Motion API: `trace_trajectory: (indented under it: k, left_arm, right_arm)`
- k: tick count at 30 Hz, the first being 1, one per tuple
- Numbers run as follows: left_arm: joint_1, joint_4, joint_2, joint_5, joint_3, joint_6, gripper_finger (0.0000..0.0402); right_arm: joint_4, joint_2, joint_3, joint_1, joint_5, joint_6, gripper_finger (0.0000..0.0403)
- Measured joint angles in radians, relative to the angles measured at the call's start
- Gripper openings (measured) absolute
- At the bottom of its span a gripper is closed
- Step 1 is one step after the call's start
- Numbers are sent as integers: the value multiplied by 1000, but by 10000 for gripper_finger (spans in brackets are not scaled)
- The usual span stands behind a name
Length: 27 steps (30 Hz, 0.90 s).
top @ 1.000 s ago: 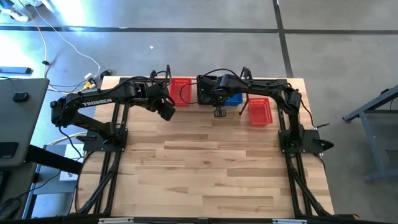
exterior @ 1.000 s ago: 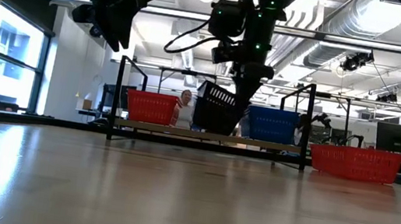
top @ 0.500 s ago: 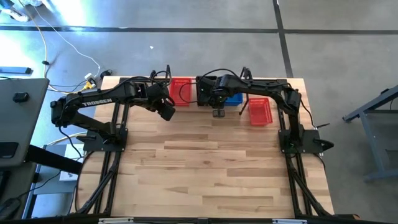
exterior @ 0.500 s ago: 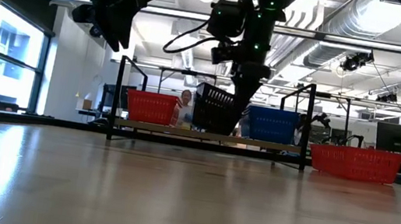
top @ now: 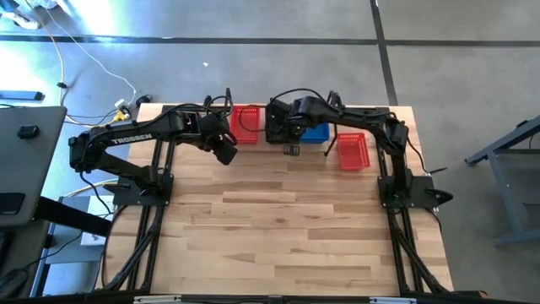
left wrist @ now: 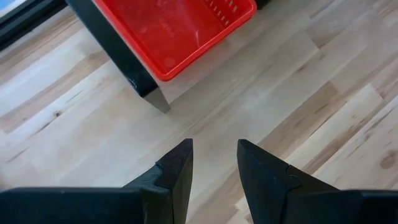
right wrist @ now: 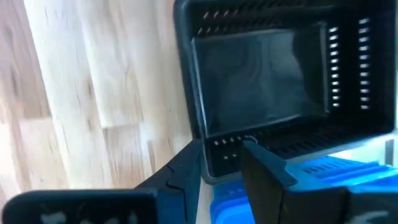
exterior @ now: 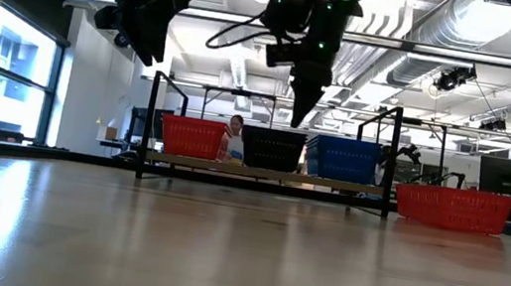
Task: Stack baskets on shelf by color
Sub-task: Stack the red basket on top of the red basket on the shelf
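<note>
The shelf (exterior: pixel 266 174) stands at the table's far edge. On its plank stand a red basket (exterior: pixel 192 138), a black basket (exterior: pixel 272 149) and a blue basket (exterior: pixel 346 160), side by side, each on its base. A second red basket (exterior: pixel 453 208) rests on the table right of the shelf (top: pixel 353 150). My right gripper (exterior: pixel 297 119) hangs just above the black basket (right wrist: pixel 273 81), fingers pointing down, slightly open and empty (right wrist: pixel 222 149). My left gripper (top: pixel 228 154) is open and empty, high above the table in front of the red basket (left wrist: pixel 174 31).
The shelf's black uprights (exterior: pixel 146 123) (exterior: pixel 394 157) stand at its two ends; one shows in the left wrist view (left wrist: pixel 118 56). Bare wooden tabletop (top: pixel 287 228) lies on the near side of the shelf. A person (exterior: pixel 235 130) shows in the room beyond.
The black basket hung tilted from my right gripper over the shelf's middle. It now stands level on the plank between the red and blue baskets. My right gripper has let go and risen a little above it.
</note>
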Motion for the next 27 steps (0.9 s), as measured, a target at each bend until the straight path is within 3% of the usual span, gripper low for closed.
trace_trajectory:
  k: [6,16,27]
  left_arm:
    - [0,0,0,1,0,28,115]
    - [0,0,0,1,0,232,115]
    - [-1,3,0,1,0,393,115]
  right_arm:
    - [-57,0,51,-5,9,78,99]
    - [-189,-1,221,-4,15,272,99]
    - [-395,-8,271,-5,183,400,99]
